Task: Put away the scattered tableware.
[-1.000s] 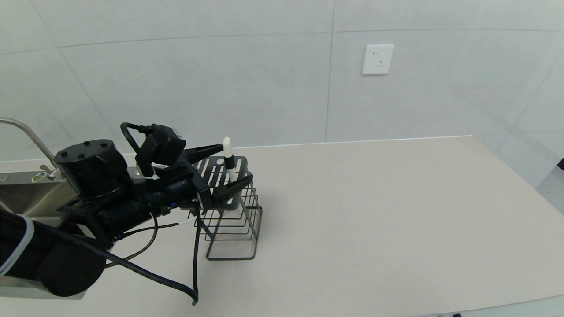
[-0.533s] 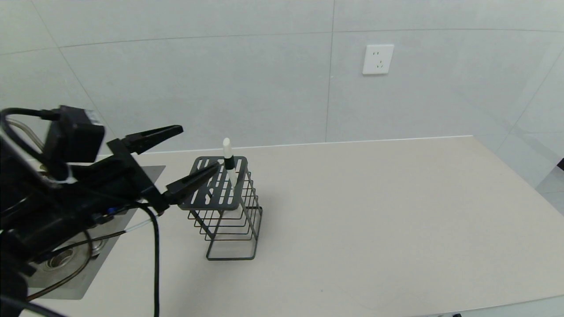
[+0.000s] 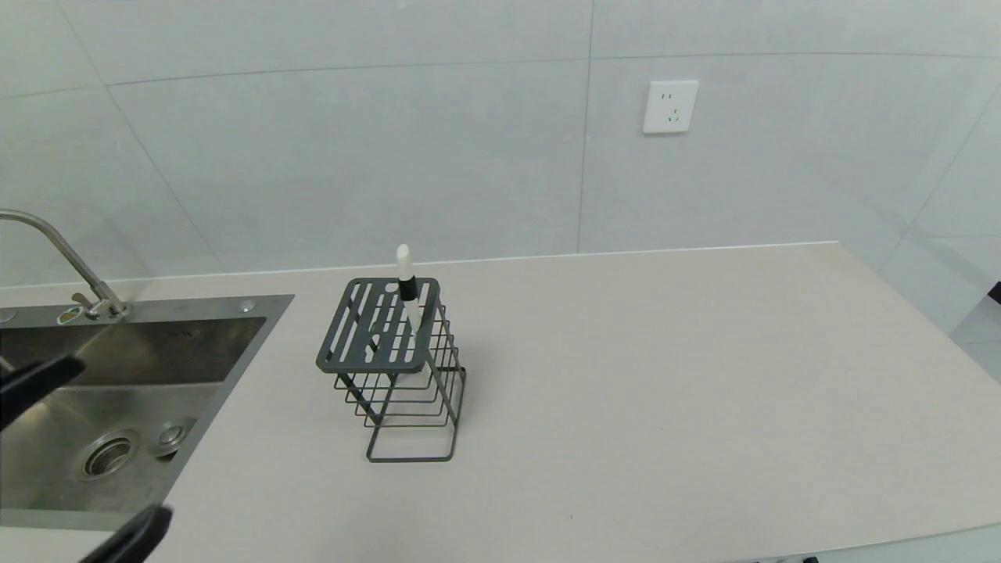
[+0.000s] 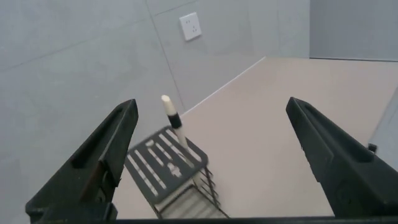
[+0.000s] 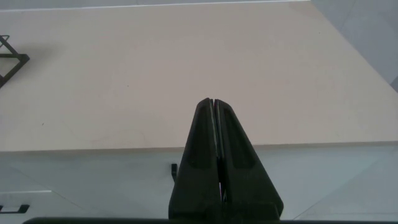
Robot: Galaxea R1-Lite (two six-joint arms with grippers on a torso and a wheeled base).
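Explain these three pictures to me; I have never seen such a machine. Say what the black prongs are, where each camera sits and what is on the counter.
This is a two-armed robot at a counter. The wide picture comes from a camera on its head, looking down; the other two come from cameras on its wrists. The black prongs are each arm's end effector, the grasping part. The left end effector is open and empty; the right end effector is shut on nothing. On the counter stands a wire rack with one white-handled utensil standing in its slotted top. A sink with a tap is at the robot's left.
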